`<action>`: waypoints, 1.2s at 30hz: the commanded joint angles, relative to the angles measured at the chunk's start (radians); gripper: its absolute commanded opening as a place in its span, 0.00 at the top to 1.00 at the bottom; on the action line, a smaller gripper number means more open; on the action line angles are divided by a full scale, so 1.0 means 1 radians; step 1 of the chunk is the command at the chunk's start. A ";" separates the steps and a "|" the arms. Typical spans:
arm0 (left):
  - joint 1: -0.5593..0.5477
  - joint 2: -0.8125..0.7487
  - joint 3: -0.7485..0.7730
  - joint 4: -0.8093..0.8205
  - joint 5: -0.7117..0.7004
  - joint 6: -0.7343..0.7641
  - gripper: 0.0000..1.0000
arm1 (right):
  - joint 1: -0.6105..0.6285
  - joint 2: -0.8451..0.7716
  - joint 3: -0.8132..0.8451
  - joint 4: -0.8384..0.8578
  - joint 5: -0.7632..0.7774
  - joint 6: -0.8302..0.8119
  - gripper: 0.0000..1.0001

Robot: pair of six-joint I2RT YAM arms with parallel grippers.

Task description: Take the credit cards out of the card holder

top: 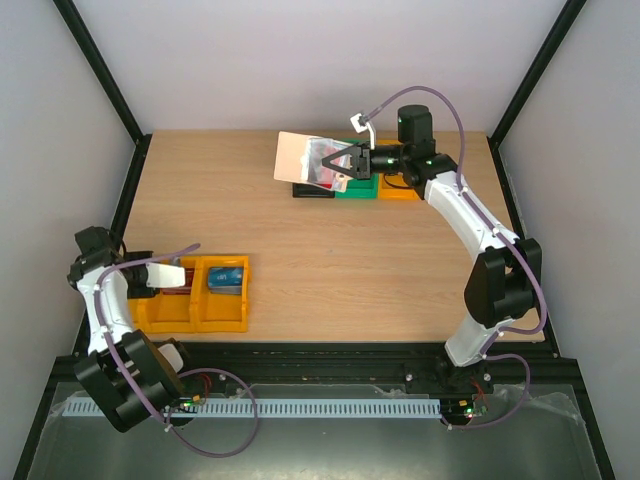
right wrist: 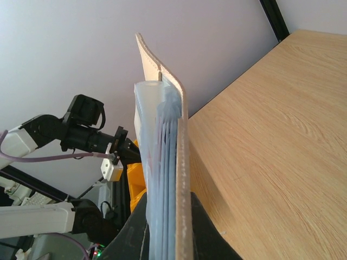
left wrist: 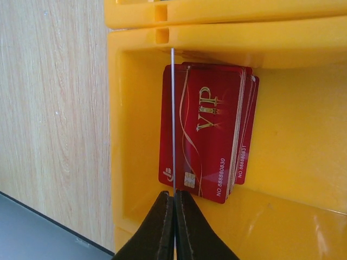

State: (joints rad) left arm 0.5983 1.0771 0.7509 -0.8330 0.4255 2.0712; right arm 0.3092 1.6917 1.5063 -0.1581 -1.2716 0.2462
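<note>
My left gripper (left wrist: pixel 174 194) is shut on a thin credit card (left wrist: pixel 173 108), seen edge-on as a pale line. It holds the card upright inside the left compartment of a yellow bin (left wrist: pixel 135 108). A stack of red VIP credit cards (left wrist: pixel 209 130) lies in that compartment. In the top view this gripper (top: pixel 180 279) hovers over the bin (top: pixel 222 325). My right gripper (top: pixel 340 160) is shut on the card holder (top: pixel 298 155) and holds it open above the far table. In the right wrist view the gripper (right wrist: pixel 167 208) clamps its cream cover (right wrist: pixel 182 162) and blue-grey sleeves (right wrist: pixel 162 162).
A blue card (top: pixel 225 278) lies in the yellow bin's right compartment. Black (top: pixel 313 190), green (top: pixel 357 188) and orange (top: pixel 400 190) bins stand in a row under the right gripper. Black frame posts rise at the table's corners.
</note>
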 commanded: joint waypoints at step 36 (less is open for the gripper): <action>0.003 -0.025 -0.035 -0.001 0.013 0.466 0.49 | -0.005 0.002 0.071 -0.059 -0.017 -0.040 0.98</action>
State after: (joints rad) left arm 0.5987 1.0565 0.6582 -0.7803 0.3935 2.0796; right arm 0.3077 1.6985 1.5421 -0.2092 -1.2728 0.2222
